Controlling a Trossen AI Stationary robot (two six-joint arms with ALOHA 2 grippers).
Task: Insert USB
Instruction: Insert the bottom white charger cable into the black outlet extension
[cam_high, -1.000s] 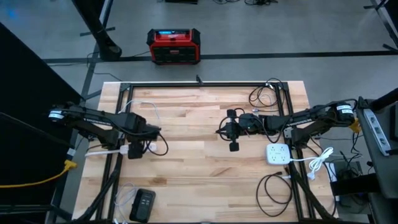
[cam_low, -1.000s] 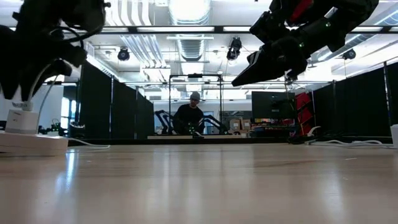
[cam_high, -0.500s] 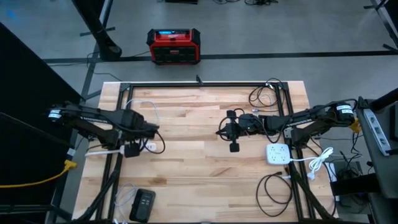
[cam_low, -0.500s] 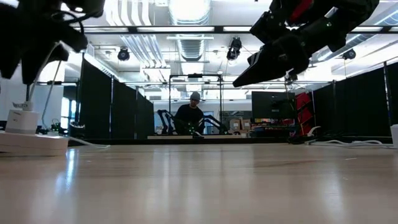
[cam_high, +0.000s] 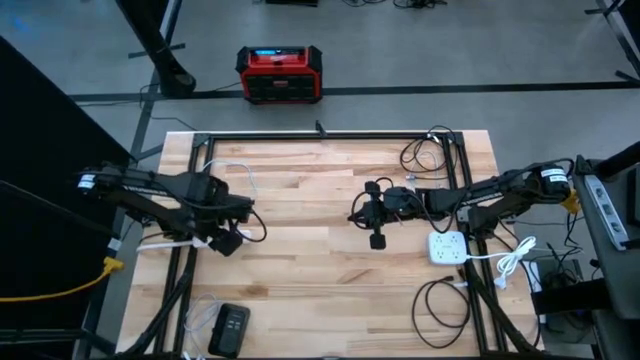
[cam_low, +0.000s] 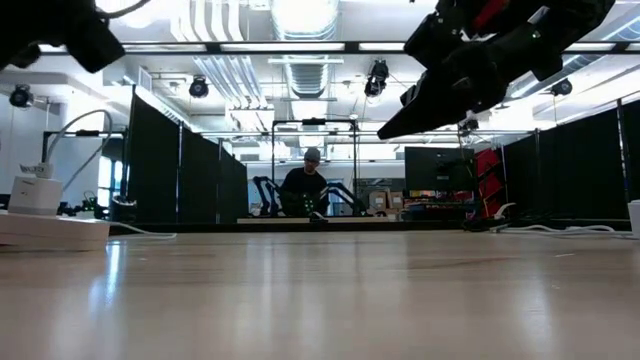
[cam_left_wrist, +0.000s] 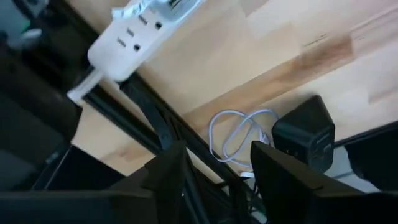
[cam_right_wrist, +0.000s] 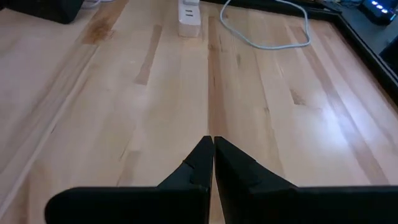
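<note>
The left hand (cam_high: 232, 241) hovered over the left side of the tabletop (cam_high: 320, 270), its fingers (cam_left_wrist: 171, 171) parted with nothing between them. Just beside it lay a white power strip (cam_left_wrist: 137, 34) with a white cable (cam_left_wrist: 239, 134). The right hand (cam_high: 358, 211) hung mid-tabletop, fingers pressed together, empty. No writing or brand was legible, and no USB plug could be made out.

White power strip (cam_left_wrist: 140, 34) lies flat at the table's (cam_high: 320, 270) left edge.

no readable text, labels or numbers
</note>
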